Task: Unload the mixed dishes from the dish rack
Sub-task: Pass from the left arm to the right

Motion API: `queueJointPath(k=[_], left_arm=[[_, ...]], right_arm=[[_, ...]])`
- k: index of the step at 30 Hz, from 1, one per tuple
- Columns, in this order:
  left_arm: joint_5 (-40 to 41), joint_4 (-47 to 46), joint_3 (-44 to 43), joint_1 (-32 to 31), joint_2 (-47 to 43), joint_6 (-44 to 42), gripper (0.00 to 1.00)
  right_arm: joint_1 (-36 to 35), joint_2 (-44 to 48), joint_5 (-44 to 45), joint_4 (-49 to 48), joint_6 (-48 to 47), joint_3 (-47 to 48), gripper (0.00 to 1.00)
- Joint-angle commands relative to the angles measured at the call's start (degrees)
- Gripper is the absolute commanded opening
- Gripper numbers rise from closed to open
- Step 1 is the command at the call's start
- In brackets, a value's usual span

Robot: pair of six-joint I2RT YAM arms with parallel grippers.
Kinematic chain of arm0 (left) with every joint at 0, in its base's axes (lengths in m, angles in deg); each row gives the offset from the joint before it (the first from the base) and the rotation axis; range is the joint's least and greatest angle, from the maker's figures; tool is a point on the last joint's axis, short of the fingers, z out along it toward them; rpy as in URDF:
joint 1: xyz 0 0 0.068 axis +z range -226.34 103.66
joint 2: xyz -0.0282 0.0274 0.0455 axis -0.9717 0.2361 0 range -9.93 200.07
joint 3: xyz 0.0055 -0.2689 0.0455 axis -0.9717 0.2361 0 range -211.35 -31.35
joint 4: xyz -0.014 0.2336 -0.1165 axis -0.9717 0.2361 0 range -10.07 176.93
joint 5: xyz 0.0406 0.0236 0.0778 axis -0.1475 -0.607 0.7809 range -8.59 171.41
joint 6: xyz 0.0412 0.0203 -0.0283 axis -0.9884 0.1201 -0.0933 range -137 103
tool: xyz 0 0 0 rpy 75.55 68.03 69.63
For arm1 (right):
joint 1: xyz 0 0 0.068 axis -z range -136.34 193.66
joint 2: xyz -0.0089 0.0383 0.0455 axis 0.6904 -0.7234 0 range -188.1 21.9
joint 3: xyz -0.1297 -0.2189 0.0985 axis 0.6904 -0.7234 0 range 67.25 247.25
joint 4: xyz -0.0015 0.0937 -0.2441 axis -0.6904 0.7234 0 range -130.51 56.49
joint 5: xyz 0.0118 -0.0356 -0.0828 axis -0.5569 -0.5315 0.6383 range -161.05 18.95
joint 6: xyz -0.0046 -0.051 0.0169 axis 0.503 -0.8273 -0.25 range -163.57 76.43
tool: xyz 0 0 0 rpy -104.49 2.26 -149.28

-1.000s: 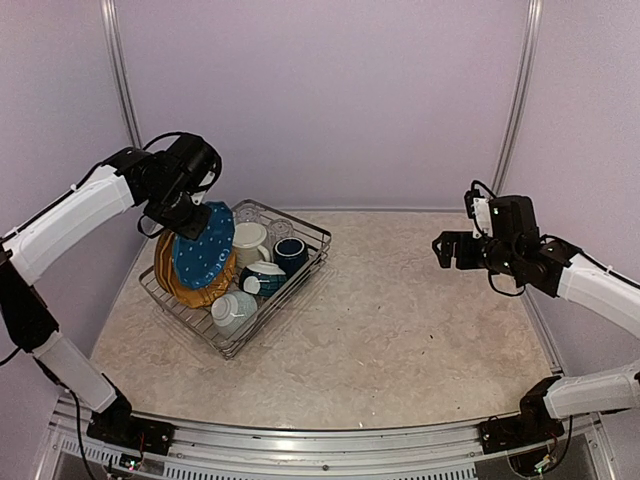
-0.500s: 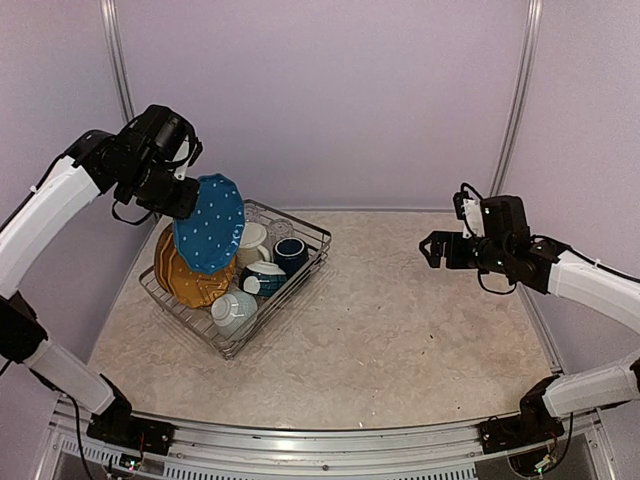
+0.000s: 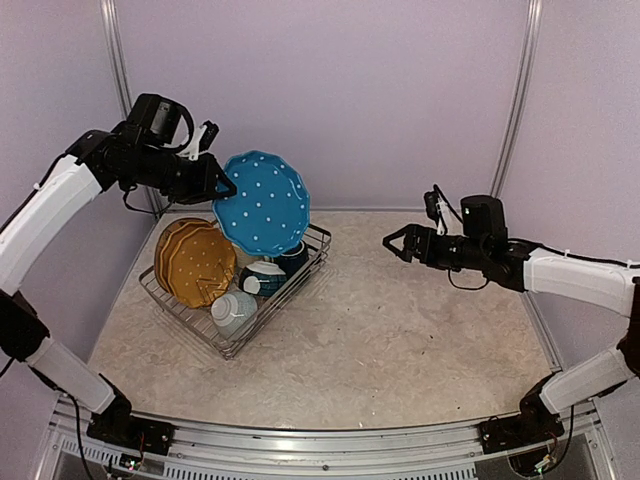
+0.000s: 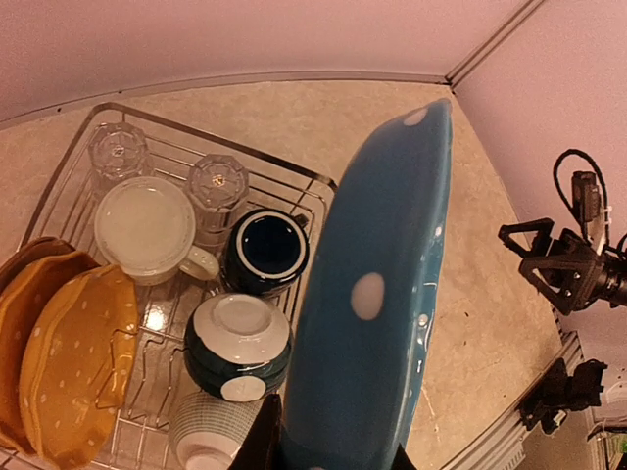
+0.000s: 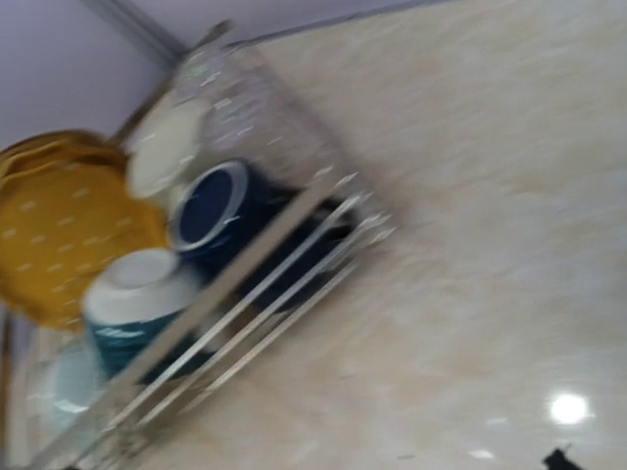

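Note:
My left gripper (image 3: 222, 186) is shut on the rim of the blue white-dotted plate (image 3: 264, 203) and holds it in the air above the dish rack (image 3: 236, 346). In the left wrist view the blue plate (image 4: 377, 294) stands edge-on between my fingers (image 4: 263, 446). Three mustard plates (image 3: 195, 262), a navy mug (image 3: 292, 254), a teal bowl (image 3: 263, 277) and a pale striped bowl (image 3: 233, 311) sit in the rack. A cream mug (image 4: 147, 225) and two glass tumblers (image 4: 217, 182) show in the left wrist view. My right gripper (image 3: 394, 242) is open and empty, right of the rack.
The right wrist view is blurred; it shows the rack's wire side (image 5: 245, 284), the navy mug (image 5: 211, 206) and the mustard plates (image 5: 69, 225). Walls stand close behind the rack and to its left. Bare tabletop (image 3: 400, 330) lies right of the rack.
My left gripper has lifted the blue plate out of the rack and swung it up and to the right. My right arm has reached left toward the rack.

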Motion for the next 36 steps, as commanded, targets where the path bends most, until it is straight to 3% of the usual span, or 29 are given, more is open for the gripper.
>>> queueJointPath(k=[1, 6, 10, 14, 17, 23, 28, 33, 36], left_arm=[[-10.39, -14.28, -0.48, -2.04, 4.09, 5.67, 0.00], [-11.49, -22.18, 5.27, -3.46, 7.55, 14.39, 0.00], [-19.11, -29.39, 9.84, -3.91, 8.79, 18.28, 0.00], [-20.06, -30.67, 12.10, -5.61, 8.96, 18.73, 0.00], [-21.41, -33.97, 15.37, -6.17, 7.83, 20.33, 0.00], [-23.93, -36.37, 17.73, -7.50, 7.22, 21.09, 0.00], [-25.04, -37.79, 16.81, -8.61, 8.30, 21.21, 0.00], [-26.41, -38.60, 16.10, -8.91, 9.11, 21.58, 0.00], [-27.33, -38.71, 15.94, -8.92, 9.81, 21.78, 0.00]], right_arm=[[-2.86, -2.90, -7.31, -8.23, 6.00, 1.69, 1.00], [-3.40, -5.71, -14.69, -24.25, 16.01, -2.71, 1.00], [-3.53, -7.93, -15.29, -28.23, 19.52, -4.45, 0.99], [-3.68, -9.33, -15.69, -32.79, 21.90, -6.55, 0.93], [-4.16, -11.08, -16.54, -32.98, 22.06, -6.79, 0.80], [-4.23, -12.20, -17.64, -35.32, 23.04, -7.98, 0.70], [-4.23, -12.90, -20.18, -37.97, 24.86, -8.67, 0.45], [-4.23, -12.50, -20.59, -40.84, 26.36, -9.85, 0.41], [-4.01, -12.35, -20.19, -42.68, 27.21, -10.47, 0.32]])
